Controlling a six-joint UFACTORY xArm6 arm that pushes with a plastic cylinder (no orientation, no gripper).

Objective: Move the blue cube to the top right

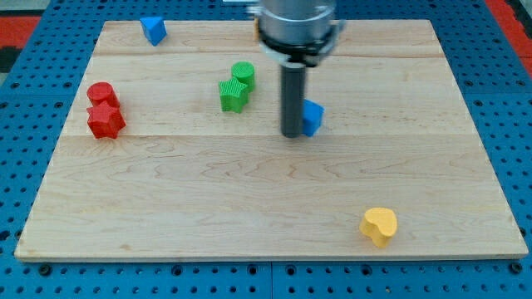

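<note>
The blue cube (312, 117) sits on the wooden board (266, 191) a little right of centre, partly hidden by my rod. My tip (293, 133) rests right against the cube's left side. A second blue block (153, 30), of a wedge-like shape, lies near the board's top left edge.
A green cylinder (243, 74) and a green star (233, 95) touch each other left of my rod. A red cylinder (101, 94) and a red star (105, 120) sit together at the view's left. A yellow heart-shaped block (379, 225) lies at the bottom right.
</note>
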